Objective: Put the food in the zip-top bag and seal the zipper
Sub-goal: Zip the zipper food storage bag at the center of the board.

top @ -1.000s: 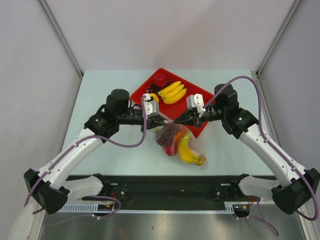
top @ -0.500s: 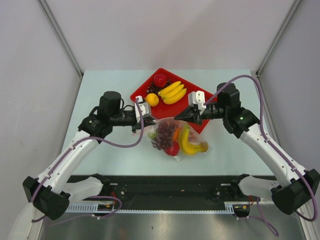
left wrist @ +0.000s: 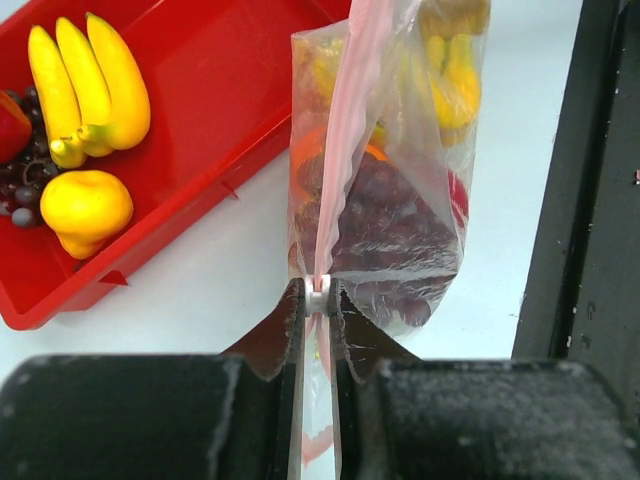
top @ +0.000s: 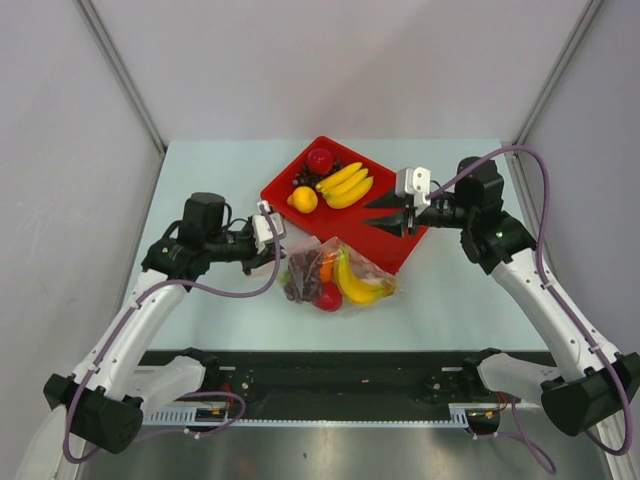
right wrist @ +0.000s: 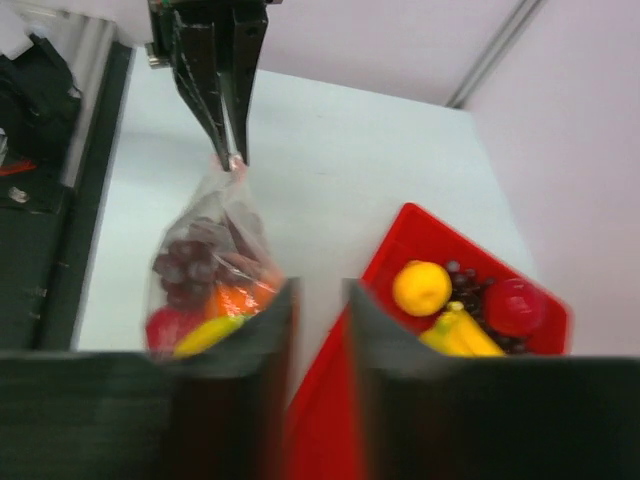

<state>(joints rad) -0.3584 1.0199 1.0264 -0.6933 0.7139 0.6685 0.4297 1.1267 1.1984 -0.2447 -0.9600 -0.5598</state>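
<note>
Since the pale table (top: pixel 200 170) is the biggest thing here, start there: it carries one red tray (left wrist: pixel 210 90) and, just in front, one zip-top bag (left wrist: pixel 400 230). The tray holds one bunch of three bananas (top: pixel 345 185), one apple (top: pixel 320 160), one lemon (top: pixel 303 199) and one grape cluster (top: pixel 300 180). Inside the bag lie a second banana bunch (top: pixel 358 283), grapes (top: pixel 300 282) and one red apple (top: pixel 328 297). The left gripper (left wrist: pixel 318 300) is clamped on the zipper (left wrist: pixel 345 130). The right gripper (top: pixel 370 214) hangs over the tray, fingers apart.

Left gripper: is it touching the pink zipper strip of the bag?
Touching. In the left wrist view, the left gripper is shut on the zipper, with the pink strip pinched between its jaws.
</note>
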